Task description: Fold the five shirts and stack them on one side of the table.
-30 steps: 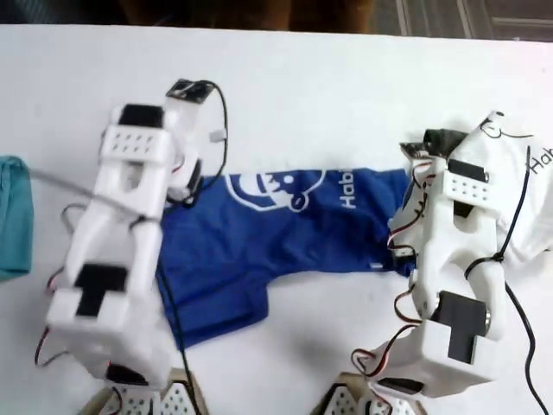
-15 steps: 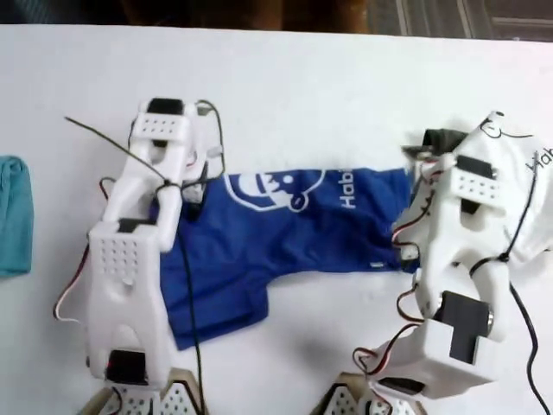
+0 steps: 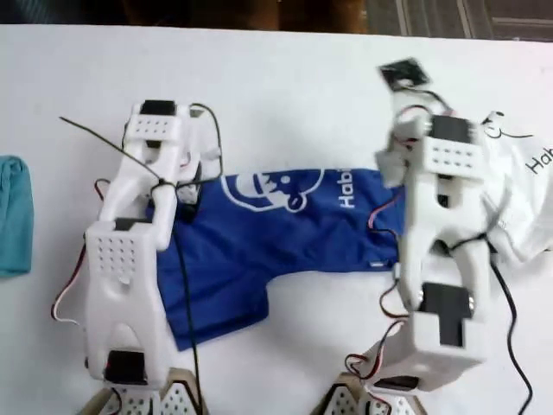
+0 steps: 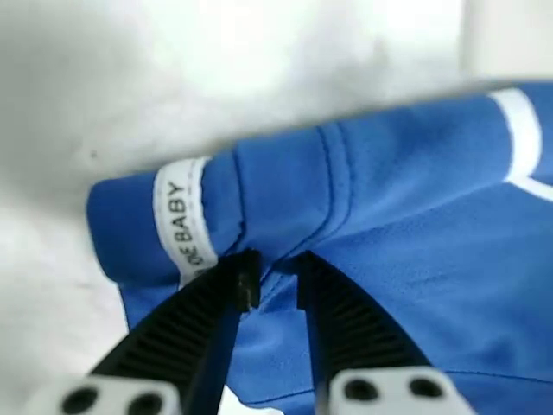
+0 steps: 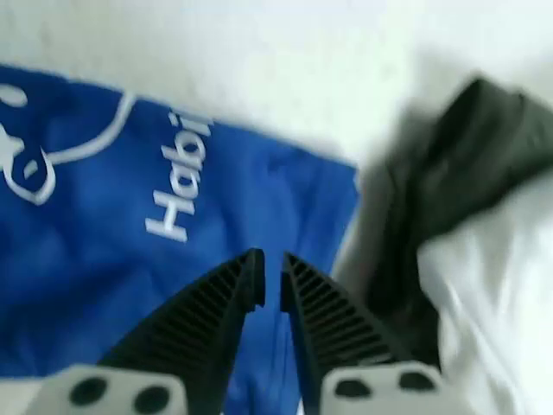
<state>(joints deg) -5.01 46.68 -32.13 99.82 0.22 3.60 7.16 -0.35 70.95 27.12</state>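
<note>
A blue shirt point(image 3: 285, 233) with a white print lies spread across the middle of the table. My left gripper point(image 4: 273, 273) is shut on the blue shirt point(image 4: 389, 225) at its collar, beside the white neck label point(image 4: 180, 216). In the high view this gripper point(image 3: 187, 188) sits at the shirt's left end. My right gripper point(image 5: 271, 275) hovers above the blue shirt point(image 5: 173, 259) near its right edge, fingers almost together with nothing between them. In the high view the right arm point(image 3: 436, 199) covers that edge.
A white shirt point(image 3: 523, 194) lies crumpled at the right, with a dark garment point(image 5: 467, 164) beside it. A folded teal shirt point(image 3: 13, 216) rests at the left edge. Bare white table point(image 3: 285, 104) stretches along the far side.
The left arm shifted and then stayed at the shirt's collar. The right arm rose from the shirt's right hem and stretched toward the far side; the shirt stayed in place.
</note>
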